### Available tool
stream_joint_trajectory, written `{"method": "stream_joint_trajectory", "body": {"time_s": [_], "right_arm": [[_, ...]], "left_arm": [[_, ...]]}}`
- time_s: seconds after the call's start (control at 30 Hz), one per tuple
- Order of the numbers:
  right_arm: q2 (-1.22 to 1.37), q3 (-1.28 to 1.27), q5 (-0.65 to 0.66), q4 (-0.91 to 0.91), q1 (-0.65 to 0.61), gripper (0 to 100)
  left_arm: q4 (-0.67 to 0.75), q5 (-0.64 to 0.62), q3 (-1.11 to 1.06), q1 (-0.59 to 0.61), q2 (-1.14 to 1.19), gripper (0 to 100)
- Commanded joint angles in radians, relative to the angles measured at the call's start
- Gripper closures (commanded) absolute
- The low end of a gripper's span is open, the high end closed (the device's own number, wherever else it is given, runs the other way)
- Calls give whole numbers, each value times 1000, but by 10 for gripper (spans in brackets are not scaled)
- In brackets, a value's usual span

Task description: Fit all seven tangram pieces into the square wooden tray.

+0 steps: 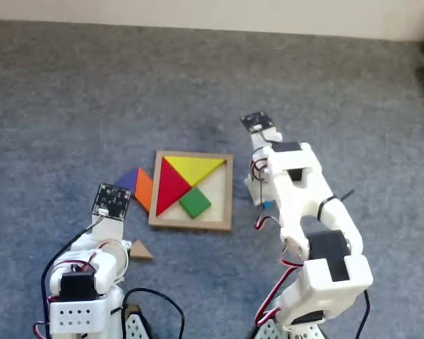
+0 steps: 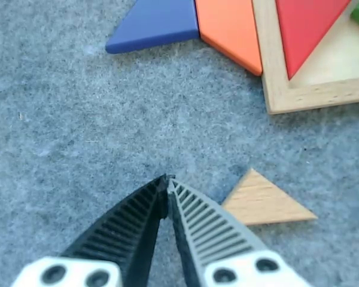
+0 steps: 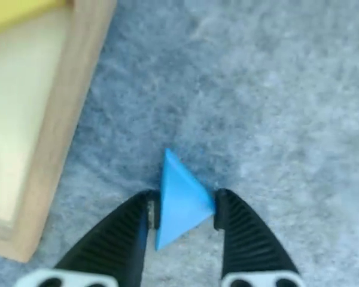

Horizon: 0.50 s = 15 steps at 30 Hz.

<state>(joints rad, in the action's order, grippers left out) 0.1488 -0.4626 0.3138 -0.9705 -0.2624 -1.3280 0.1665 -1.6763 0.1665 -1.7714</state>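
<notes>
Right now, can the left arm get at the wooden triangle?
Probably yes. The wooden triangle lies flat on the carpet close beside the left gripper, and nothing stands between them. The jaws are shut, so they would have to open first.

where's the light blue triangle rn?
In the right wrist view the light blue triangle is held in the right gripper, just outside the wooden tray rim. In the high view that is right of the tray, under the arm.
</notes>
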Motion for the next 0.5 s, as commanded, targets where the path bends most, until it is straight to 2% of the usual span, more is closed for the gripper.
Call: {"method": "stream_joint_trajectory", "body": {"time_s": [0.0, 0.1, 0.23, 0.47], "right_arm": [[2, 36, 5, -44, -7, 954], [-39, 33, 5, -47, -8, 954], [-220, 25, 2, -87, -15, 954], [-475, -96, -3, -116, -153, 954]], "left_arm": [[-6, -8, -19, -15, -48, 994], [-6, -8, -19, -15, -48, 994], [-6, -8, -19, -15, -48, 994], [-6, -8, -19, -15, -48, 994]]}}
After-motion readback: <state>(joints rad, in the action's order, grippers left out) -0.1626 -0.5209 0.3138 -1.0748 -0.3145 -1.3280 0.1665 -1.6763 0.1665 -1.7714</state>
